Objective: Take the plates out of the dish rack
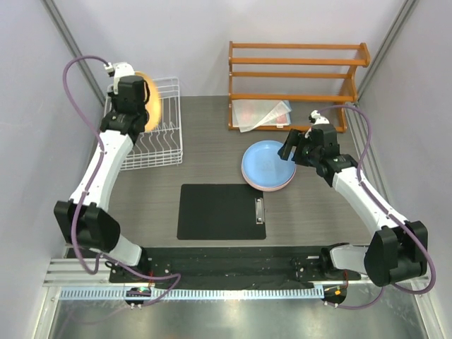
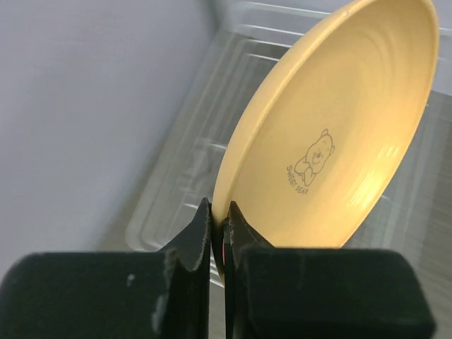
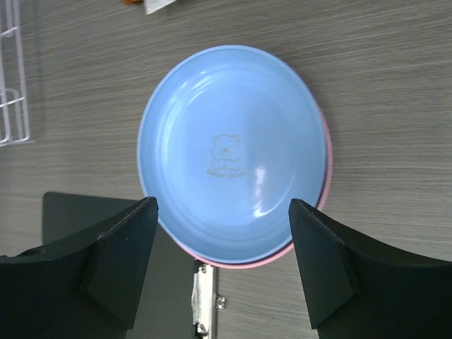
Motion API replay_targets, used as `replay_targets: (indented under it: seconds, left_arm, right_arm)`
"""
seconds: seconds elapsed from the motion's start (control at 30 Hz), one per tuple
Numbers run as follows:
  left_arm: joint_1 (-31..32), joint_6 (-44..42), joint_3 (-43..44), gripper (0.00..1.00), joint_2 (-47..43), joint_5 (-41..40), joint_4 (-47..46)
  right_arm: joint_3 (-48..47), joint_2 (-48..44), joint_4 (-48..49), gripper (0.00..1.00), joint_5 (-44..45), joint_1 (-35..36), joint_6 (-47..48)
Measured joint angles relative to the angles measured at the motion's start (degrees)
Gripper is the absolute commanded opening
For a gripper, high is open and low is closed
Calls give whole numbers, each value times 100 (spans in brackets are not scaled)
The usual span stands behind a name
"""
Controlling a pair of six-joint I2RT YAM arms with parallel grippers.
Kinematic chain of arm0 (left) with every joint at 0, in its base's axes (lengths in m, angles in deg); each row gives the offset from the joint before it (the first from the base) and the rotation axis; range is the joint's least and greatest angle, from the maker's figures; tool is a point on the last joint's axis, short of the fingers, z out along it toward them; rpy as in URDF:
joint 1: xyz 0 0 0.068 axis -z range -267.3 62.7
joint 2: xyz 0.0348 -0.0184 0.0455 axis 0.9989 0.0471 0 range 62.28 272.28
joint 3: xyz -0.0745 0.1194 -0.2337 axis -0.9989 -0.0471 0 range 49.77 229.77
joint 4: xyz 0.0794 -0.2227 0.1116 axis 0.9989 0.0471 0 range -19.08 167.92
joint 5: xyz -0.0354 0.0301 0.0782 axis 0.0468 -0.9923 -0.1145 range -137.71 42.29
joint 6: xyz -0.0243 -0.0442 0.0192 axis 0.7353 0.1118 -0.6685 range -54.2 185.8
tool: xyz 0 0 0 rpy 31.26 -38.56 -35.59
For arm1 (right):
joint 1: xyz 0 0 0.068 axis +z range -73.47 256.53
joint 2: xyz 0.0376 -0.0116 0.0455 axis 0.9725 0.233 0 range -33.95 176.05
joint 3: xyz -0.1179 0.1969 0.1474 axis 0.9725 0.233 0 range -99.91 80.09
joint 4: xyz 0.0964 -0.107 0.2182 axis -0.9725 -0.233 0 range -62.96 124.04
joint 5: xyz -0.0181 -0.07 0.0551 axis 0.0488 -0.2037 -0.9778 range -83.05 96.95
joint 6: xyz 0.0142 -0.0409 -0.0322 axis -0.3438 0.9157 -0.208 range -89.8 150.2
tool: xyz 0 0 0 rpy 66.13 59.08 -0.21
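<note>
An orange-yellow plate with a small bear print stands on edge over the white wire dish rack. My left gripper is shut on its lower rim. From above, that plate shows beside the left gripper at the rack's far end. A light blue plate lies flat on a pink plate, and the stack sits right of centre on the table. My right gripper hovers open above the stack's right edge with nothing between its fingers. It also shows in the top view.
A flat black clipboard lies just in front of the plate stack, its metal clip near the plates' rim. An orange wooden shelf stands at the back right with clear plastic sheets under it. Walls close in on both sides.
</note>
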Motion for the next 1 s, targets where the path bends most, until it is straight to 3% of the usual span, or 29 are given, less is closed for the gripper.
replay_targets:
  seconds: [0.17,0.3,0.57,1.0]
  left_arm:
    - [385,1342,-785,0,-662,2702,142]
    - [737,2083,-1314,0,-702,3985,140]
    - [1250,2699,-2002,0,-984,4986,-24]
    - [1434,2946,-2500,0,-1456,5178,-286]
  right_arm:
    - [-2,-199,133,81,-470,221,-210]
    - [0,-306,525,81,-789,487,-485]
    - [0,-275,892,80,-1086,754,-721]
    - [0,101,1023,79,-1058,1115,-828]
